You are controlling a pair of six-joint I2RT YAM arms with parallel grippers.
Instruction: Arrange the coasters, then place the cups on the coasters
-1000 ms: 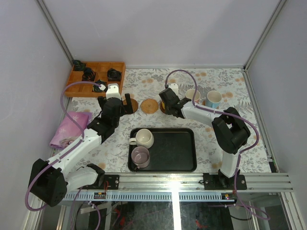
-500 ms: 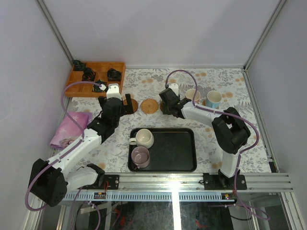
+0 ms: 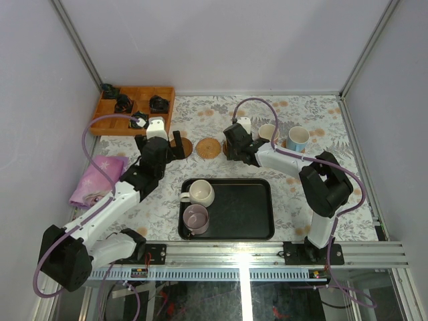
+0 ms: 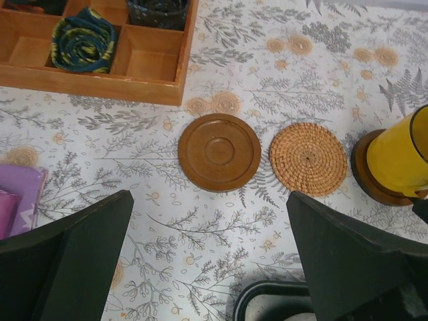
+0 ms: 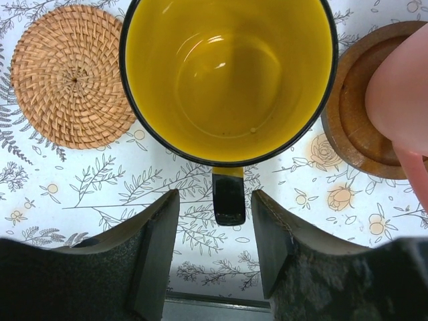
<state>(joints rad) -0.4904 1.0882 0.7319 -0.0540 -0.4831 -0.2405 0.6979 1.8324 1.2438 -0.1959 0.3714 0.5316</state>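
Note:
The yellow cup (image 5: pixel 227 73) stands upright on a dark coaster (image 4: pixel 366 179). My right gripper (image 5: pixel 215 208) is open, its fingers either side of the cup's black handle (image 5: pixel 229 197) with gaps showing. To its left lie a woven coaster (image 4: pixel 308 159) and a bare brown coaster (image 4: pixel 219 152). My left gripper (image 4: pixel 208 200) hangs wide open and empty just short of the brown coaster. A pink-handled cup (image 3: pixel 269 132) and a blue-handled cup (image 3: pixel 297 138) stand on coasters at the right. A cream cup (image 3: pixel 200 192) and a lilac cup (image 3: pixel 196 217) sit in the black tray (image 3: pixel 247 210).
A wooden compartment box (image 3: pixel 134 110) with rolled dark cloths stands at the back left. A purple cloth (image 3: pixel 97 179) lies at the left edge. The tray's far rim (image 4: pixel 267 297) is well below and to the right of my left gripper.
My right gripper's jaws have parted from the yellow cup's handle, leaving the cup standing on its coaster. The left arm has barely moved.

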